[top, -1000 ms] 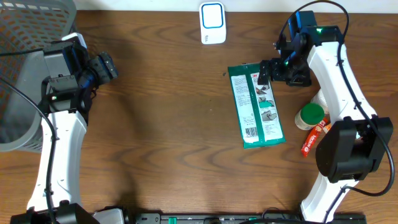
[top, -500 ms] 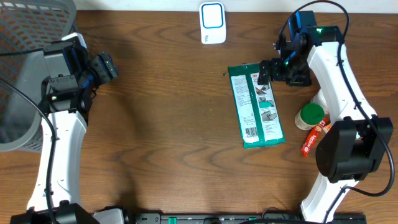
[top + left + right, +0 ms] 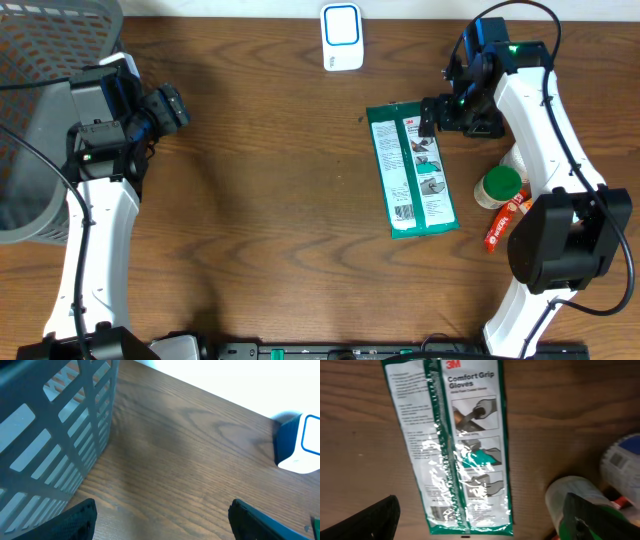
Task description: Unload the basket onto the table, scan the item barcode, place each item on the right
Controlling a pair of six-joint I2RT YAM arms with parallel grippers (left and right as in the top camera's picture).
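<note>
The item, a flat green and white glove package [image 3: 415, 172], lies lengthwise on the wooden table right of centre; in the right wrist view the package [image 3: 455, 445] lies printed side up. My right gripper [image 3: 428, 114] hovers over its far end, open, with nothing between its fingers [image 3: 375, 520]. The white and blue barcode scanner [image 3: 341, 38] stands at the table's far edge, and the scanner [image 3: 300, 445] also shows at the right of the left wrist view. My left gripper [image 3: 170, 108] is far left, open and empty [image 3: 160, 527].
A grey mesh basket [image 3: 40, 60] fills the far left corner, close beside my left gripper, its wall [image 3: 50, 435] showing at the wrist. Right of the package stand a green-lidded bottle [image 3: 500, 186], a red tube [image 3: 505, 222] and a white object [image 3: 520, 158].
</note>
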